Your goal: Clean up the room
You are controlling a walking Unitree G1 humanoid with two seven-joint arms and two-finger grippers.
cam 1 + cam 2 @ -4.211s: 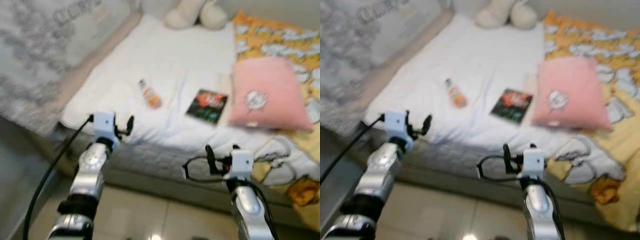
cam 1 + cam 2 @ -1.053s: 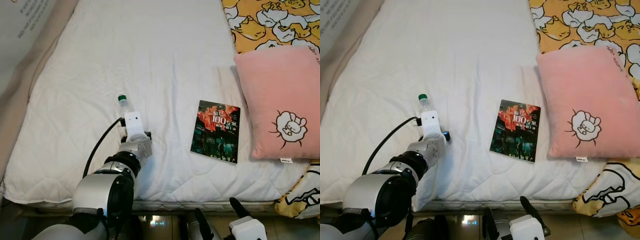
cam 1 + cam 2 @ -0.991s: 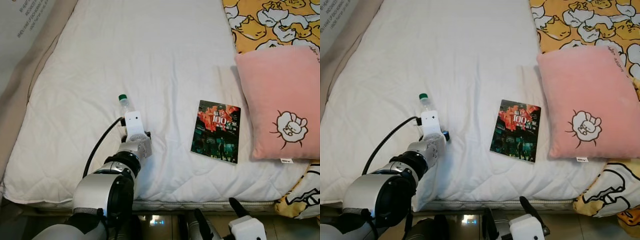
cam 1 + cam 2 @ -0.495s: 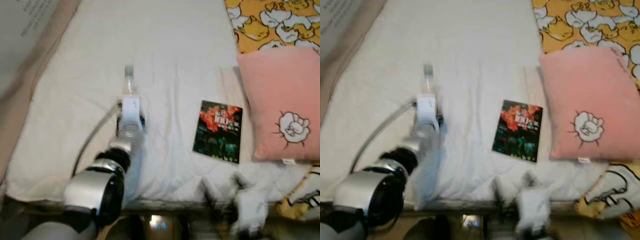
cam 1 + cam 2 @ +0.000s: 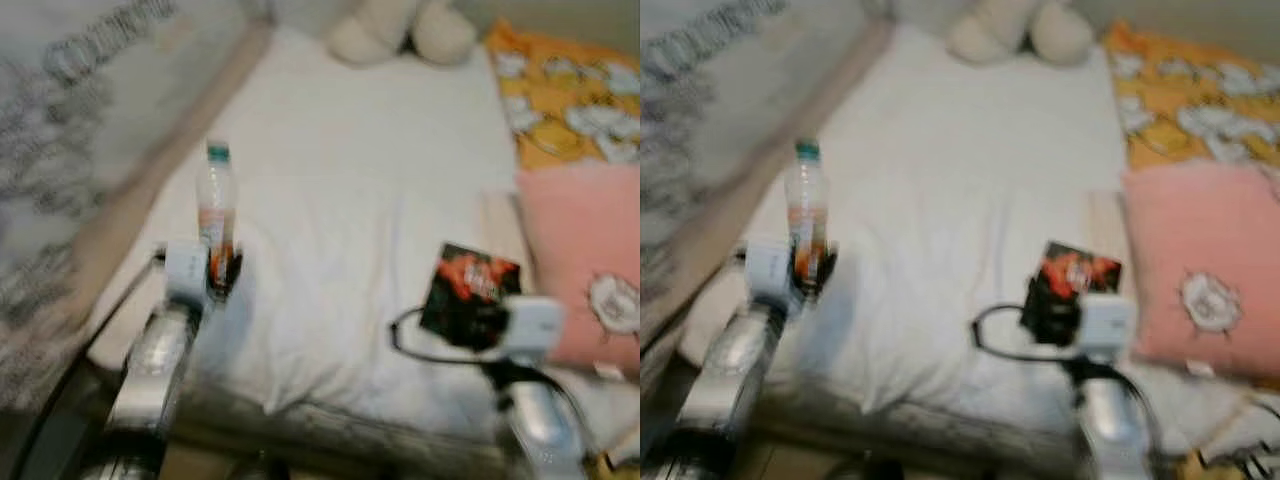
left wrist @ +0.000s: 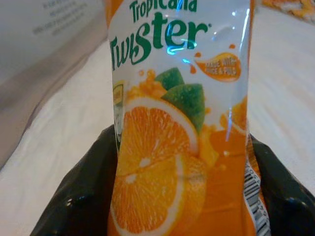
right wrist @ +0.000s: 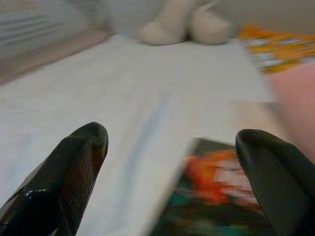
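Two grippers show over the bed (image 5: 330,230), and the head views are blurred. The left gripper (image 5: 216,272) is clamped on an orange juice bottle (image 5: 214,215), which stands upright above it with its green cap (image 5: 217,151) at the top, lifted clear of the white mattress; in the left wrist view the bottle's orange label (image 6: 177,123) sits between the two black fingers (image 6: 83,191), pressed on both sides. The right gripper (image 5: 1048,305) hangs well above the bed with its fingers (image 7: 74,167) spread wide apart and holding nothing. Just beyond and below that gripper a dark book (image 7: 216,196) lies flat on the sheet. To the right gripper's right lies a pink pillow (image 5: 1200,270), with a yellow patterned blanket (image 5: 1180,90) behind it. Far ahead of both grippers, at the head of the bed, sits a cream plush toy (image 5: 400,30).
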